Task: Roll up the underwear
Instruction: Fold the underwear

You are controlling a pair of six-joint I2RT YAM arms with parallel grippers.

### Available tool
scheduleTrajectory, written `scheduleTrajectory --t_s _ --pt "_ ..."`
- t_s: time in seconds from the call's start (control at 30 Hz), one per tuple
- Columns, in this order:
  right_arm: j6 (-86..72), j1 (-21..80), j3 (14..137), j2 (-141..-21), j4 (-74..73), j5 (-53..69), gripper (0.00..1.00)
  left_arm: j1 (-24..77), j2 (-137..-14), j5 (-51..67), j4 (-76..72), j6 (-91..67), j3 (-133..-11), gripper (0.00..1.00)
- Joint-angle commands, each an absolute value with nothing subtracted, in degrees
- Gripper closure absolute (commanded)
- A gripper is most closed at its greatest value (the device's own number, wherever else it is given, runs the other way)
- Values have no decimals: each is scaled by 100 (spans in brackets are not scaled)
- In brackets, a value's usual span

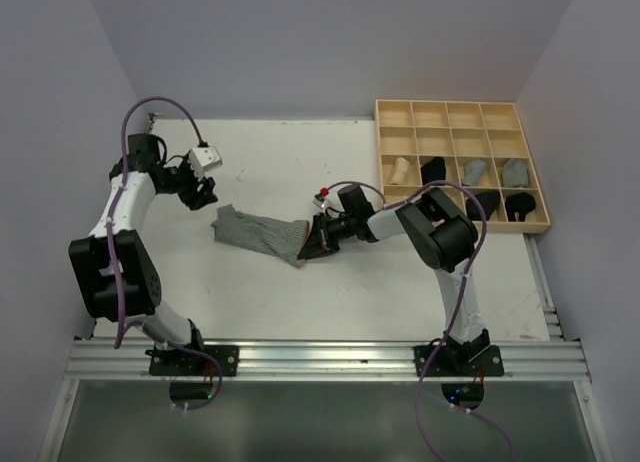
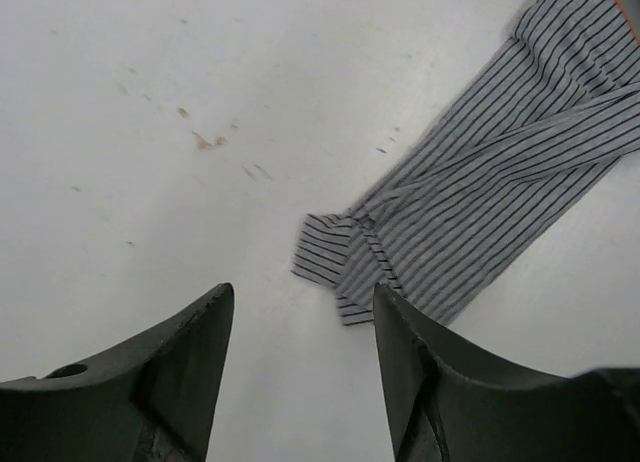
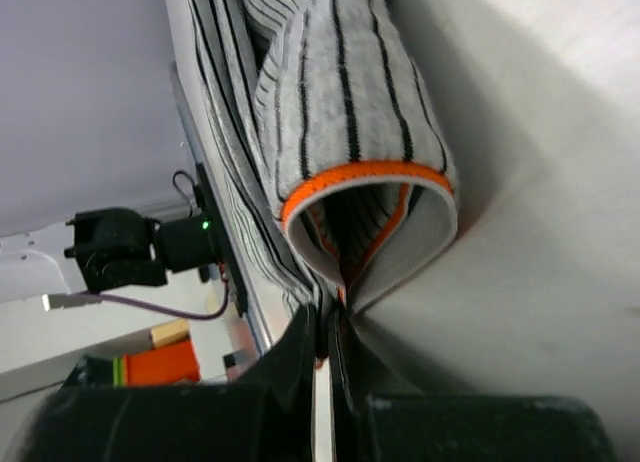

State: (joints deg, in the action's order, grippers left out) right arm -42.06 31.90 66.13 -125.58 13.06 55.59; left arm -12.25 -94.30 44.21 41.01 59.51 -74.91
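Note:
A grey underwear (image 1: 258, 232) with thin black stripes lies stretched out flat on the white table, folded into a long band. Its right end has an orange-edged waistband (image 3: 365, 172). My right gripper (image 1: 312, 240) is shut on that end, its jaws pinching the cloth (image 3: 340, 92) just below the orange edge and lifting it a little. My left gripper (image 1: 203, 195) hovers open just beyond the band's left end. In the left wrist view the striped cloth (image 2: 480, 192) lies ahead and to the right of the open gripper (image 2: 302, 292), with bare table between the fingers.
A pale wooden grid tray (image 1: 462, 107) stands at the back right. Several of its compartments hold rolled garments, among them a beige one (image 1: 402, 169), a black one (image 1: 434, 169) and a grey one (image 1: 476, 170). Small brown stains (image 2: 205, 140) mark the table.

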Motion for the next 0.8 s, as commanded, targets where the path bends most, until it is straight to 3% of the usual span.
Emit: scheduleTrajectory --t_s 0.0,0.1,0.13,0.2,0.23,0.3,0.43,0.57,0.67,0.77 --pt "-5288 3813 5856 -12481 2747 4643 100 -1204 -9116 4359 4280 5625 -6543 38" --pt "-6650 4332 5459 -12402 4321 4195 99 -1178 -8843 4229 4097 5416 -5725 41" --pt "-6940 4533 5432 -12227 4455 4079 92 -1152 -8807 4201 4035 5362 -5574 43" --pt "-6856 4605 5440 -11876 4046 3720 76 -1151 -8789 4035 3912 5178 -5284 46" --pt "-6438 4597 5493 -11439 3651 3613 64 -1151 -8789 3982 3868 5107 -5221 48" --pt "-5743 4544 5886 -11023 1940 3341 61 -1151 -8833 3789 3780 4958 -5098 51" --pt "-4178 4526 6617 -10311 -654 2453 61 -1151 -8921 3595 3525 4790 -4966 53" --pt "-3824 4509 6732 -10099 -747 2154 69 -1064 -9472 3638 3393 4772 -5289 54" --pt "-3639 4369 7048 -10379 -695 2311 82 -958 -9825 3648 3375 4956 -5615 54" --pt "-3533 4324 7425 -10906 -388 2548 88 -844 -10413 3630 3428 5220 -6255 53"
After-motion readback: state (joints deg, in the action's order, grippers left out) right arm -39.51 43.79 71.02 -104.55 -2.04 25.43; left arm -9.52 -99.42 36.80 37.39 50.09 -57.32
